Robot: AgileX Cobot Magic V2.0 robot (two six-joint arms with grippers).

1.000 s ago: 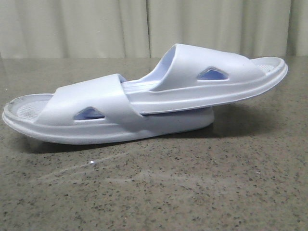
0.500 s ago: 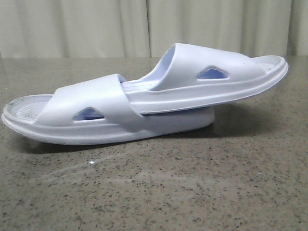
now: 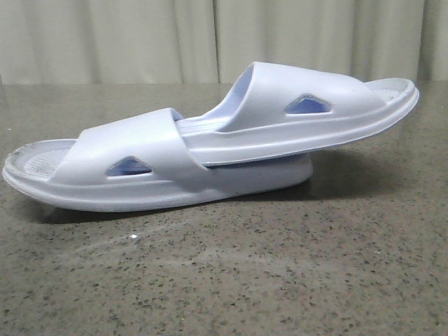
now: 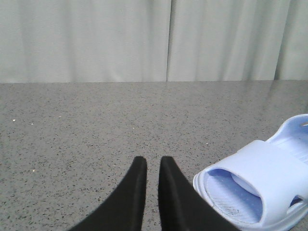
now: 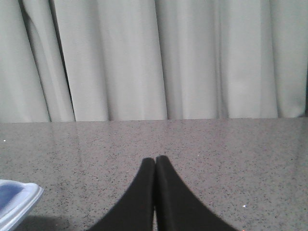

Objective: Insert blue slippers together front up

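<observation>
The two blue slippers lie nested on the table in the front view. The lower slipper [image 3: 133, 157] lies flat, its open end to the left. The upper slipper [image 3: 280, 105] has one end pushed under the lower one's strap and slopes up to the right. No gripper shows in the front view. My left gripper [image 4: 153, 163] is empty, its fingers a narrow gap apart, with one slipper's strap [image 4: 269, 168] just beside it. My right gripper [image 5: 155, 161] is shut and empty, and a slipper's edge [image 5: 14, 202] lies off to one side.
The grey speckled tabletop [image 3: 280, 280] stretches in front of the slippers. A pale curtain [image 3: 210, 42] hangs behind the table's far edge.
</observation>
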